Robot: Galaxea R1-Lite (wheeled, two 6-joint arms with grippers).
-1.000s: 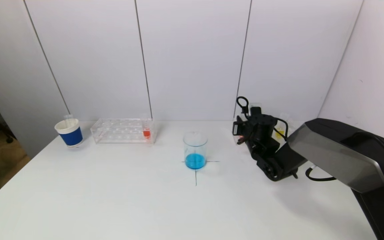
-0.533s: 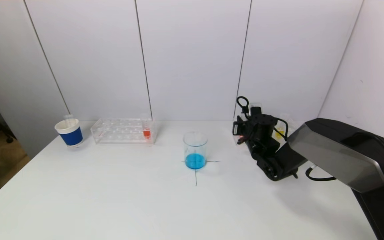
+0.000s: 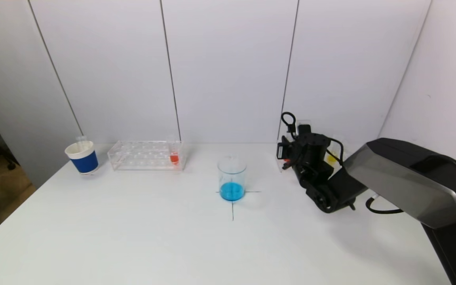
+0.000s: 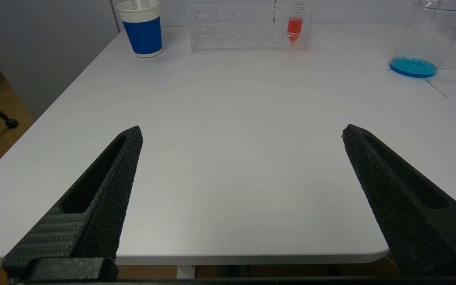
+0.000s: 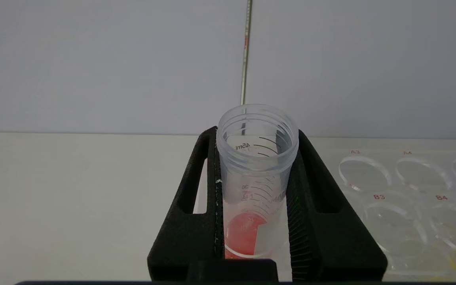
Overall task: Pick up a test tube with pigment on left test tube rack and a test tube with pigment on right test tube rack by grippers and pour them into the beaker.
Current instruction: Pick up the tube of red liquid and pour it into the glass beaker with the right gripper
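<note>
The clear beaker (image 3: pixel 232 177) holds blue liquid and stands at the table's middle on a cross mark. The left rack (image 3: pixel 145 155) carries one tube of red pigment (image 3: pixel 174 156) at its right end. My right gripper (image 3: pixel 287 156) is at the right rack's left end, right of the beaker. In the right wrist view the right gripper (image 5: pixel 256 134) is shut on an open upright tube with red pigment (image 5: pixel 251 186), in the right rack's left end. My left gripper (image 4: pixel 242 130) is open and empty over the table's near edge, out of the head view.
A blue and white paper cup (image 3: pixel 82 157) stands left of the left rack. A tube of yellow pigment (image 3: pixel 332 157) sits in the right rack behind my right arm. The back wall is close behind both racks.
My right gripper has risen slightly with the red tube in it. Nothing else has moved.
</note>
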